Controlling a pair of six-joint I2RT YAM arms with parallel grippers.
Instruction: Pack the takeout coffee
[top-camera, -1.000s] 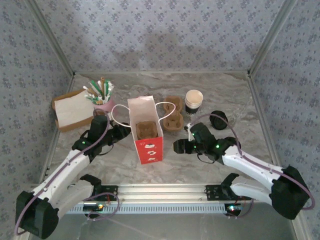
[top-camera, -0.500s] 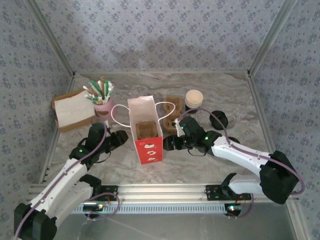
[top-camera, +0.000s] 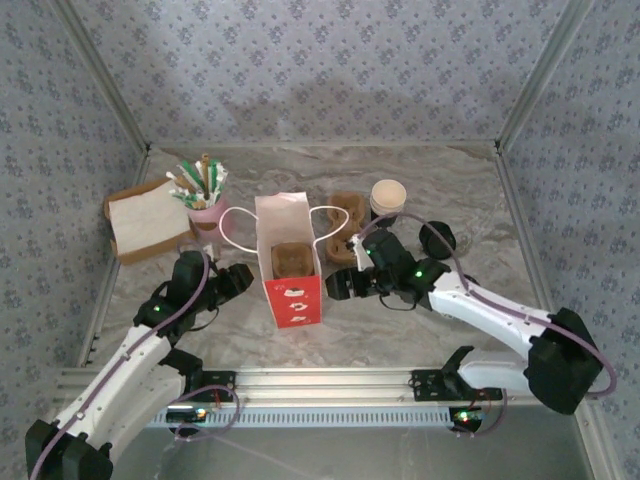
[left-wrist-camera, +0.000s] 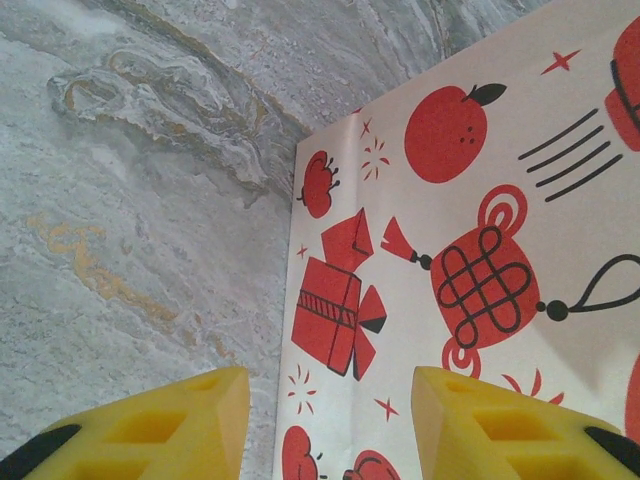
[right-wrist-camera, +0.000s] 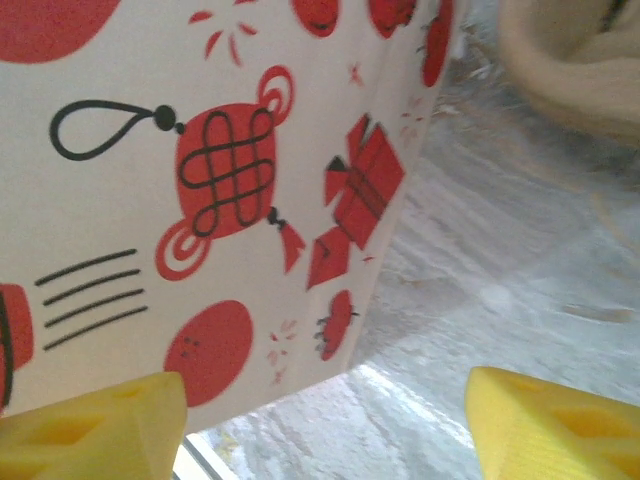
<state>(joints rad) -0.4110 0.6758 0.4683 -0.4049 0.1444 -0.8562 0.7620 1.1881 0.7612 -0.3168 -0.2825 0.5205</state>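
Marbled tabletop (top-camera: 280, 170) carries the tall stiff printed red paper bag (top-camera: 292, 285) squarely between left gripper (left-wrist-camera: 330, 405) and right gripper (right-wrist-camera: 320, 420), both with jaws spread and clamping nothing, so probably a bag-bracing step; next move needs the right to reach off to its right for the flat black plastic lid (top-camera: 437, 238), with the round paper cup just beyond it.

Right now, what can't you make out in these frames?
Red paper bag, top view: its walls hide whatever lies under the brown cardboard insert.
Cardboard cup carrier: near part behind the right arm from above; blurred and cut by the edge in the right wrist view.
Black lid: too small to tell which side is up.
Left gripper, left wrist view: fingers cut by the bottom edge; contact with the bag unclear.
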